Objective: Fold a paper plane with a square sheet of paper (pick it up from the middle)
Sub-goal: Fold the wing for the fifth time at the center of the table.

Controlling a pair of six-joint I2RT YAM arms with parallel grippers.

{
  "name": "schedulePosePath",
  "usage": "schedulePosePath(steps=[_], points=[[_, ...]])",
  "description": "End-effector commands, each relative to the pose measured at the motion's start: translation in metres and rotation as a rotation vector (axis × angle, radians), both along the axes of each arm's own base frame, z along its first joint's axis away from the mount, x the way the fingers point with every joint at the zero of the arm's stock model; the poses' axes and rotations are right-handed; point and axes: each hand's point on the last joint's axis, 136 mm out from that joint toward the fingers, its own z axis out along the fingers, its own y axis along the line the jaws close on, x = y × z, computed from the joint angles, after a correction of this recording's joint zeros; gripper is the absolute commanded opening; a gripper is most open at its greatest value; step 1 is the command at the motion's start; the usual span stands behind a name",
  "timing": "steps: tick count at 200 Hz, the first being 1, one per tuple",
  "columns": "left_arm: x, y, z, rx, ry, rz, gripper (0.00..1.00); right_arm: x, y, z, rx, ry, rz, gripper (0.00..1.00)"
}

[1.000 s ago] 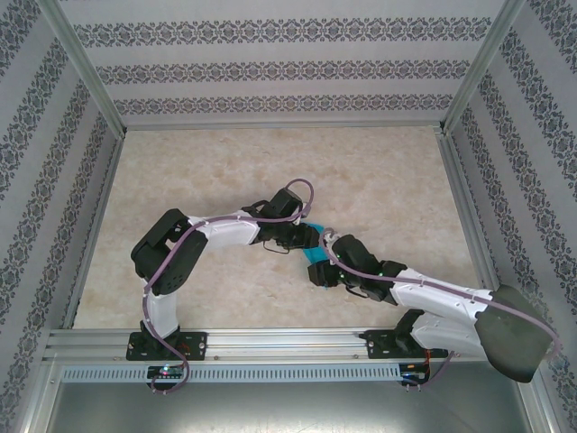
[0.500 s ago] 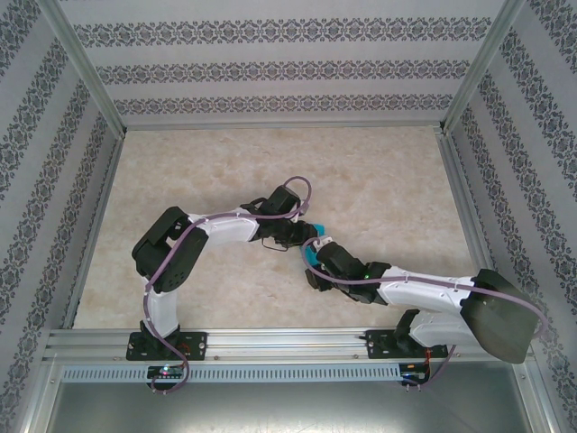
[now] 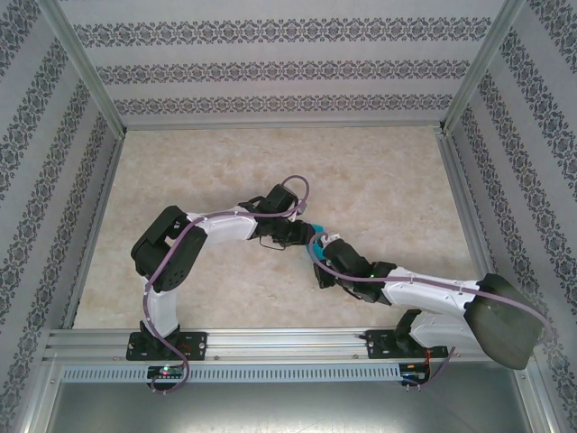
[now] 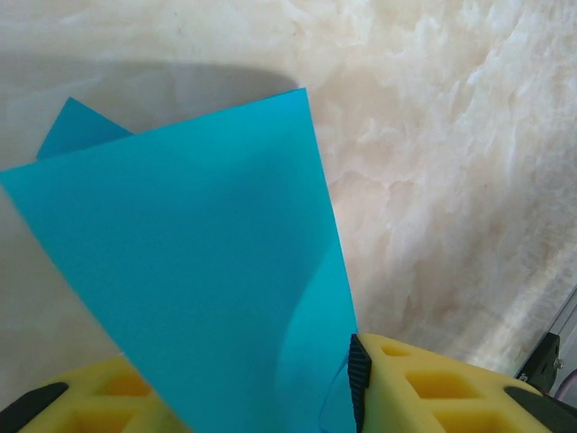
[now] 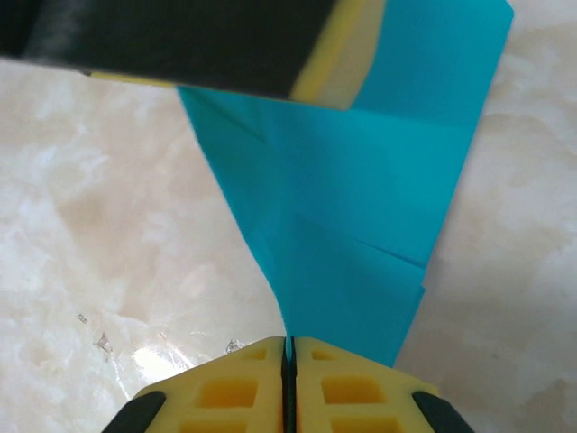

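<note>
Left arm [image 3: 225,227]: base at the near-left, upper link rising to a sharply bent elbow. Its white forearm reaches right and away toward the middle of the table [image 3: 388,180], with the wrist turned downward.

Right arm [image 3: 424,290]: shoulder swung out far to the right, forearm lying low and pointing left toward the same spot.

Left gripper [image 3: 294,238] and right gripper [image 3: 317,265] meet tip to tip, just beside each other.

Sheet of paper [image 5: 361,189]: teal-blue, folded over itself with creases showing. It stands up off the table between the two grippers and casts a shadow on the marbled top.

Right gripper: yellow fingers [image 5: 225,397] pressed flat together, with one edge of the sheet pinched in the seam. It is grasping the paper.

Left gripper: in the left wrist view the fingers [image 4: 442,392] stand apart, released. The paper rises through the gap and lies against one finger's ribbed pad. In the right wrist view, a left finger crosses above the sheet's far end.
</note>
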Motion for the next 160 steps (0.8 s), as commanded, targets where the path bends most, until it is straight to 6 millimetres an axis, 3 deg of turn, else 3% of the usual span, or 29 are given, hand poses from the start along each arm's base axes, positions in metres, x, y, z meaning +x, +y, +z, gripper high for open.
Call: schedulePosePath(steps=[1,27,32,44,113,160], points=[[0.005,0.003,0.015,0.007,-0.026,-0.024,0.47,-0.001,0.004,0.003,0.121,0.055,-0.013,0.08],[0.007,0.006,0.028,0.017,-0.064,-0.030,0.48,0.003,0.004,0.006,0.214,0.111,-0.028,0.03],[0.008,0.007,0.031,0.020,-0.073,-0.031,0.48,-0.003,-0.001,-0.004,0.212,0.142,-0.034,0.02],[0.009,0.009,0.035,0.032,-0.089,-0.032,0.50,-0.002,-0.003,-0.005,0.248,0.166,-0.050,0.01],[0.021,0.025,0.061,0.122,-0.225,-0.041,0.52,0.005,-0.002,-0.003,0.424,0.274,-0.095,0.00],[0.032,0.012,0.066,0.120,-0.249,-0.099,0.52,0.007,-0.009,-0.005,0.458,0.320,-0.134,0.00]])
